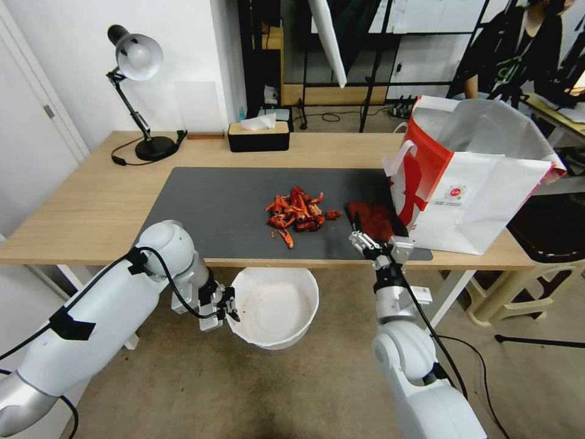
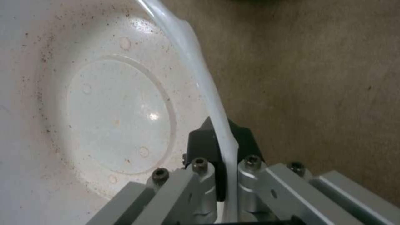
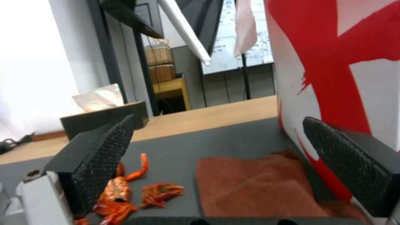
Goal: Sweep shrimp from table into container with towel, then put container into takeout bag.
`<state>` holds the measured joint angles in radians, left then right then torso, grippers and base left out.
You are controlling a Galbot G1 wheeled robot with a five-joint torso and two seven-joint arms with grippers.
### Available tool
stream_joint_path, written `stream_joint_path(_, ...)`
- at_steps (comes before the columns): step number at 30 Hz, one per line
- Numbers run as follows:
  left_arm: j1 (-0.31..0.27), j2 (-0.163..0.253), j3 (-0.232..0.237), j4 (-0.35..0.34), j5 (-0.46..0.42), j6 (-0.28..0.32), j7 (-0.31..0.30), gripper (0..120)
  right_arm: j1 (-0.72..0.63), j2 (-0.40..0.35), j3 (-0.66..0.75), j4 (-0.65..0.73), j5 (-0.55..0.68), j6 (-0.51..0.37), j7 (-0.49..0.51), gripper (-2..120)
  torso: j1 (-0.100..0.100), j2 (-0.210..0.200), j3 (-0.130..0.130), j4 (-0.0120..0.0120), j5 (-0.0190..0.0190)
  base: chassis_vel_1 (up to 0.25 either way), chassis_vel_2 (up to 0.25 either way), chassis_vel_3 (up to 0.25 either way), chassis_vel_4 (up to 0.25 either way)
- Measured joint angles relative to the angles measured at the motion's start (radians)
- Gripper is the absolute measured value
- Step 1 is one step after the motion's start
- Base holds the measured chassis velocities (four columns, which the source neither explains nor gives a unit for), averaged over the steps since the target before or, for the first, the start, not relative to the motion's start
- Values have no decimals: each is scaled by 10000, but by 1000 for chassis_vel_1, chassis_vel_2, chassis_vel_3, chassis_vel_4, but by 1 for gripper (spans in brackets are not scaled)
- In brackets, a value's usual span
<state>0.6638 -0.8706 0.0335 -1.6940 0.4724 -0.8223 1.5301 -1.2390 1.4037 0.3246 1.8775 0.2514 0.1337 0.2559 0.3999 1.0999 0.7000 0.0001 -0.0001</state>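
Note:
A pile of red-orange shrimp lies on the dark grey mat of the table. The rust-red towel lies flat on the mat just right of the pile, beside the red and white takeout bag. My right gripper hovers open at the towel's near edge, its pads either side of the cloth. The white container hangs below the table's front edge. My left gripper is shut on its rim.
A black tissue box and a desk lamp stand at the table's back. The bag occupies the table's right end. A stool stands on the floor to the right, by a white table leg.

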Motion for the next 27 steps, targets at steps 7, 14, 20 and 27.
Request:
stream_joint_path(7,156,-35,-98,5,46,0,-1,0,152,-349,47,176,353,-702,395,100,1,0,0,-2,1,0,0,0,0)
stream_joint_path(14,214,-34,-139,-7,52,0,-3,0,258,-534,53,207,553,-1013,581,100,0,0,0,-1,1,0,0,0,0)
stream_joint_path(20,215,-34,-141,-7,52,-2,-3,0,508,-599,-66,-79,654,-1347,790,100,1,0,0,0,1,0,0,0,0)
stream_joint_path(27,228,-46,-105,27,45,-3,-4,0,725,-614,-254,-229,727,-1876,1168,100,1,0,0,0,0,0,0,0,0)
